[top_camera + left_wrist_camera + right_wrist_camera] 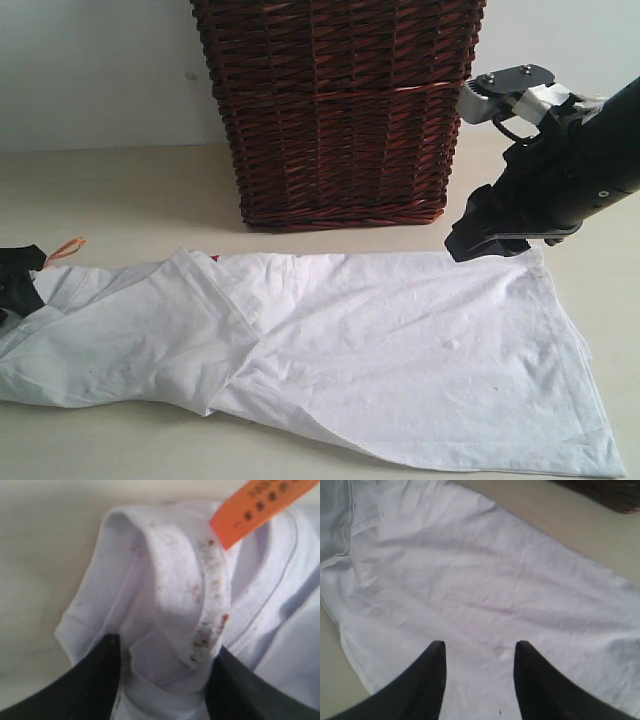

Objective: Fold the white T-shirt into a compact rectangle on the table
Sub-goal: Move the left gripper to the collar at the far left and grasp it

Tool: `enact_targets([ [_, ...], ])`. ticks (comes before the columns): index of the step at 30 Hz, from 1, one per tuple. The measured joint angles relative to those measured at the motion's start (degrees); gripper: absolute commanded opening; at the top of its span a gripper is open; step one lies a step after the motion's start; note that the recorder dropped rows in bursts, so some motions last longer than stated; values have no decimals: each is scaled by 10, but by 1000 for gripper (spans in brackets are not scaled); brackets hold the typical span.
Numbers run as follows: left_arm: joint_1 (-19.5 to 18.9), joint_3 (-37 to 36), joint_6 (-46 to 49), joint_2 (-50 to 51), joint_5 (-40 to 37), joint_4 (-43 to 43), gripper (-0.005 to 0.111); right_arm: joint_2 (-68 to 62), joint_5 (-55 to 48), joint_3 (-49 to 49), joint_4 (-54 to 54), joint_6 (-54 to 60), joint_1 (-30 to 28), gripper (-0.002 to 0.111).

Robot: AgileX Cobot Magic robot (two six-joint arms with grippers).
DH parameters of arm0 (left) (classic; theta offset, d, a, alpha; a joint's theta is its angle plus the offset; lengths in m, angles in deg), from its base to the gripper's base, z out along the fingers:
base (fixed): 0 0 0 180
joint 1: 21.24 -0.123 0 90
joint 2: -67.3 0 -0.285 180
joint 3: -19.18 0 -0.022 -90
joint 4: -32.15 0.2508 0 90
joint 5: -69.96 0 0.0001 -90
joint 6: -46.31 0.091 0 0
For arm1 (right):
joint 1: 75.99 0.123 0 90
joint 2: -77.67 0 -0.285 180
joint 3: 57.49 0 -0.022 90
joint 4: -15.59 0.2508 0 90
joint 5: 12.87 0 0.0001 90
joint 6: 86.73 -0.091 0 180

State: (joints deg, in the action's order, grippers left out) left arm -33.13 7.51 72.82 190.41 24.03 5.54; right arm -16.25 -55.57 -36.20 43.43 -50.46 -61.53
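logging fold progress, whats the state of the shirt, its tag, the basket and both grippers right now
white short-sleeved cotton T-shirt: lying along the pale beige table, partly folded, not yet a rectangle
orange collar tag: sticking out free
left gripper: closing on bunched collar
right gripper: open, over the shirt
dark brown wicker basket: upright behind shirt

You see the white short-sleeved cotton T-shirt (pixel 400 340) stretched lengthwise on the broad pale beige table (pixel 120 190). It is lightly wrinkled, with one flap folded diagonally over its middle. The hem end lies flat, and the collar end is bunched, showing its orange tag (pixel 255 507).
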Motion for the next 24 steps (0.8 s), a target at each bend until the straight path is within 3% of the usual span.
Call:
enact_targets([
  [4,0,7,-21,5,-4,18,46,0,0,0,0,0,0,44],
  [6,0,7,-10,8,-7,12,33,0,0,0,0,0,0,44],
  [8,0,8,5,9,-11,16,8,0,-1,0,0,0,0,44],
  [9,0,9,6,10,-12,24,1,0,-1,0,0,0,0,44],
  [19,8,13,-154,-9,-33,172,0,0,-8,0,5,-4,0,44],
  [24,13,45,-175,-69,-71,206,0,0,-33,-9,30,-18,0,43],
])
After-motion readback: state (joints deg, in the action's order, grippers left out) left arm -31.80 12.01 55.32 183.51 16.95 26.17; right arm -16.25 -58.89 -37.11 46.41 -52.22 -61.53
